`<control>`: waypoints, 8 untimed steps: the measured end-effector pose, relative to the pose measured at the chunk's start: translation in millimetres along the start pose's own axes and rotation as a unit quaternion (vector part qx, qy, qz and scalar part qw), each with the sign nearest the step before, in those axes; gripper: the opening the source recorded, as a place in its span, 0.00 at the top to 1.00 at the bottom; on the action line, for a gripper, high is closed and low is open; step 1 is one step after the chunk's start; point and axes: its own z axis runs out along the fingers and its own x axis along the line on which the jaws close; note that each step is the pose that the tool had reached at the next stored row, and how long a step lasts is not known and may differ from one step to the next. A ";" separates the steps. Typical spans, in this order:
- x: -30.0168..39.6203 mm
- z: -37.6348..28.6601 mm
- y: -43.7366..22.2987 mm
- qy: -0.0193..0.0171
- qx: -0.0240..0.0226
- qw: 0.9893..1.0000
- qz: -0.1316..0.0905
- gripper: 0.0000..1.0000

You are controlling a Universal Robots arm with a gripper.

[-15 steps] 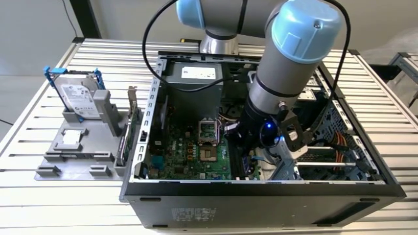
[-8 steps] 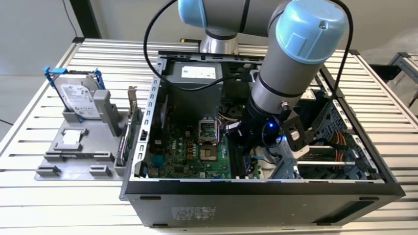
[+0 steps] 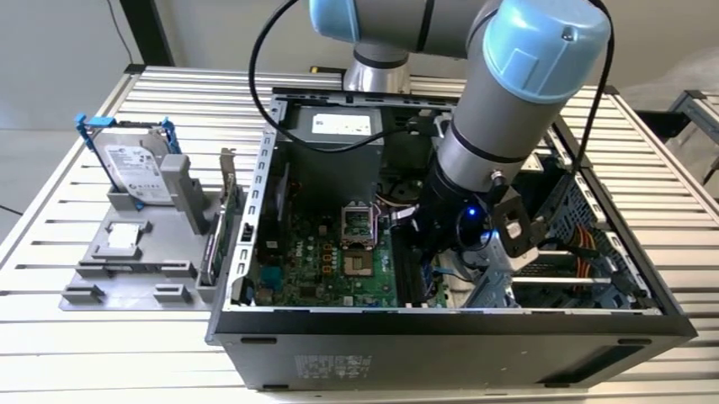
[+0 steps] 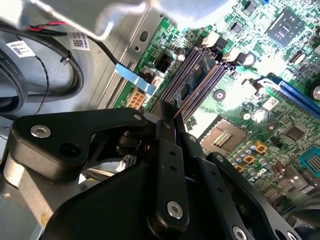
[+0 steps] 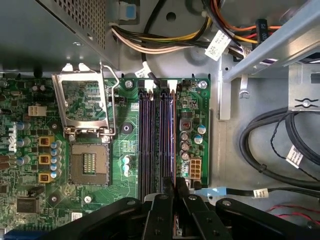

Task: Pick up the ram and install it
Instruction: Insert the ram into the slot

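One bench (image 3: 67, 353) of metal slats, and on the exterior view's left you have the grey holder (image 3: 124, 261) with the hard drive (image 3: 135, 164) standing in its blue rails, white label facing out, and an upright card (image 3: 225, 210) just beside it. Move right and you're in the open computer case (image 3: 450, 324), motherboard (image 3: 326, 261) exposed, a white sticker on the power supply (image 3: 343, 124) at the back. Further right the arm (image 3: 506, 109) reaches down into the case and the hand (image 3: 418, 252) sits low over the memory slots (image 5: 155, 140). In both wrist views the fingertips (image 5: 168, 187) are pinched close together right at the end of the slots, and a thin brownish edge runs out from between them along the slot nearest the capacitors: I judge that to be the ram (image 5: 173, 145), seen edge-on and clenched in the hand. So you're on the install, with the pick-up done. Whether the stick is already in the slot or just above it, I can't tell. This step wants the stick kept square along the slot and upright, with the white latches (image 5: 171, 85) at the far end free. As for writing, there are tags on the cables (image 5: 218, 44) and white print on the board, which I'm leaving unread.
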 end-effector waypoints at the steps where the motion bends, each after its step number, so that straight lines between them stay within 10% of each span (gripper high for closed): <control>1: 0.0 -0.1 0.0 0.000 0.000 1.000 0.000 1.00; 8: -0.9 -0.3 0.0 0.000 -0.011 1.000 -0.001 1.00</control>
